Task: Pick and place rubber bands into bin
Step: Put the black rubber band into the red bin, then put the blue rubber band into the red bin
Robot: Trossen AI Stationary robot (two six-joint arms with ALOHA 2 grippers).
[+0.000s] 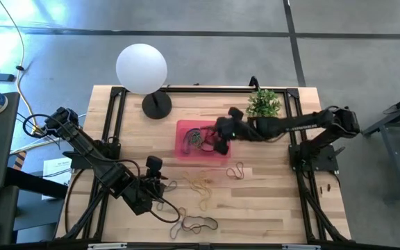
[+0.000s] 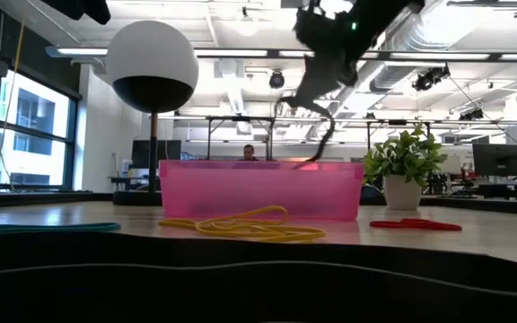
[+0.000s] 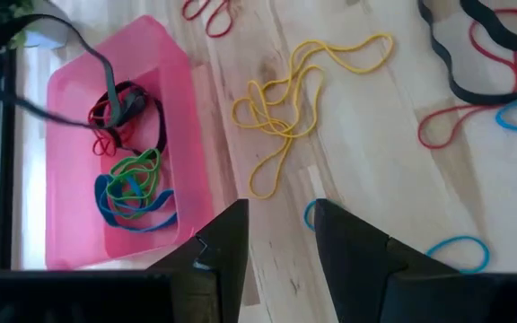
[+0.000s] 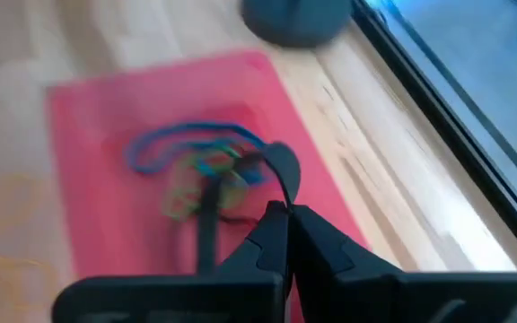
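Observation:
The pink bin [image 1: 186,149] stands mid-table, with black, red, green and blue rubber bands [image 3: 131,184] lying in it. My right gripper [image 4: 287,213] hovers over the bin, shut on a black rubber band [image 4: 281,166]. Loose on the wood lie yellow bands [image 3: 299,94], a red band [image 1: 236,170] and black, red and blue ones [image 3: 478,63]. My left gripper [image 3: 281,235] is open above the table near the bin's front edge. Nothing is between its fingers, and a small blue band [image 3: 310,213] lies on the table below the gap. My right gripper pinches a short stretch of the black band [image 4: 275,203] between its two fingertips, slanting down from the table's right side. The band [image 2: 323,135] hangs slack below the fingers, clear of the table. Its lower end reaches the bin's rim [image 2: 315,160].
A white globe lamp [image 1: 142,68] on a black base [image 1: 157,105] stands left of the bin at the far side. A potted plant [image 1: 264,103] is at the far right. Black frame rails [image 1: 110,132] run along the table's sides. A person [image 2: 249,152] sits far behind.

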